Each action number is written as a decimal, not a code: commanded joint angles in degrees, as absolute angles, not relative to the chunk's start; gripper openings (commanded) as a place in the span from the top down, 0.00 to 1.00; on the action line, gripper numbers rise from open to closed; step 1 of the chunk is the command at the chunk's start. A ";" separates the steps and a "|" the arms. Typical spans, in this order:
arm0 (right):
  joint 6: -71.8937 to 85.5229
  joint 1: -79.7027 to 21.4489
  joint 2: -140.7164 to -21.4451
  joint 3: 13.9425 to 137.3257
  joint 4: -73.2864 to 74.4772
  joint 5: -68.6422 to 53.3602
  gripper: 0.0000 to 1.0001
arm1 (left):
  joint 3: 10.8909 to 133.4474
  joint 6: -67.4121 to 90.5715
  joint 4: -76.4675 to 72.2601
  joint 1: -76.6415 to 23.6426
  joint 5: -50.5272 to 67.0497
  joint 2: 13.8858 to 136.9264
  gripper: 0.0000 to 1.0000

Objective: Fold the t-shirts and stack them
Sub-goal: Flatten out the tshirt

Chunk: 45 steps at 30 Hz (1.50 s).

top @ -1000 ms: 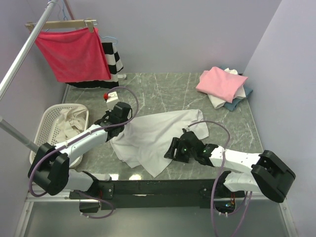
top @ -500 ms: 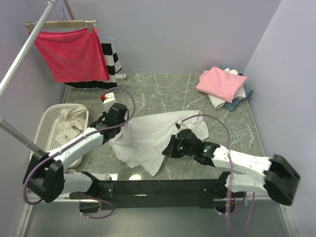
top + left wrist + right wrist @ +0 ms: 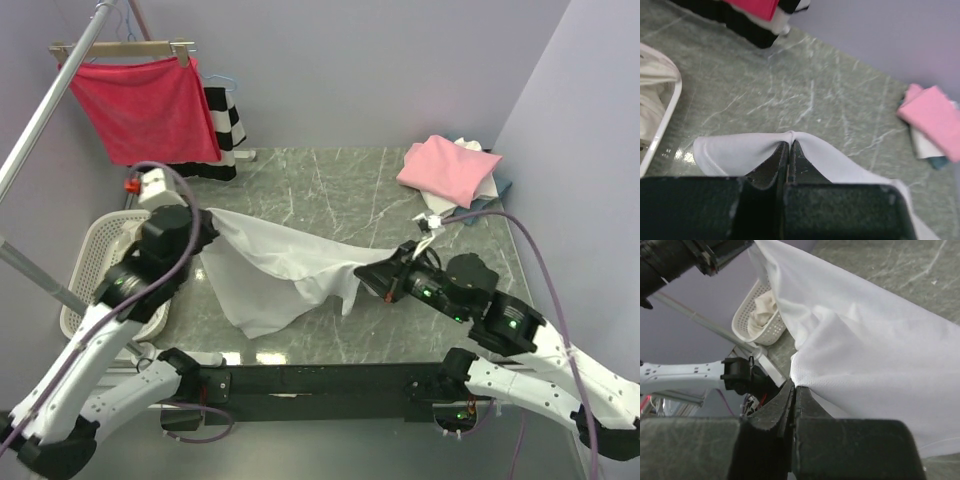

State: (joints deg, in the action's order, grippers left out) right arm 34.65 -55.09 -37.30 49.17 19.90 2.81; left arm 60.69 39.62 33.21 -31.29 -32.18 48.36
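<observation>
The left gripper (image 3: 789, 146) is clamped tight on a fold of the white t-shirt (image 3: 268, 268), pinching the cloth's far-left edge between its fingertips. The right gripper (image 3: 794, 388) is likewise closed on this shirt, gripping its right-hand edge. Between the two, the shirt is stretched from left to right above the marbled table (image 3: 330, 190). Its upper edge sags a little in the middle, and the lower part drapes down toward the near side, where the hem seems to rest on the surface.

In the far right corner lies a stack of folded t-shirts (image 3: 462, 185): a pink t-shirt (image 3: 448, 166) on top, a folded white t-shirt (image 3: 438, 205) under it and a blue-grey t-shirt (image 3: 498, 187) at the bottom. A white basket (image 3: 88, 262) stands at the table's left edge, holding crumpled pale cloth (image 3: 764, 307). At the far left a red cloth (image 3: 150, 105) hangs from a wooden hanger (image 3: 120, 47), with a black-and-white garment (image 3: 230, 122) just beside it.
</observation>
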 commanded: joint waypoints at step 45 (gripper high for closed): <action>22.59 -11.87 -103.75 82.67 8.53 -4.74 1.00 | 82.43 33.05 16.00 -21.55 -21.10 102.89 0.99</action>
State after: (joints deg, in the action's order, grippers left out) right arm 21.37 -13.74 -95.11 73.12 12.93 3.11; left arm 77.34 35.22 23.18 -24.62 -24.58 94.28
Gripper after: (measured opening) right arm 0.010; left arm 0.022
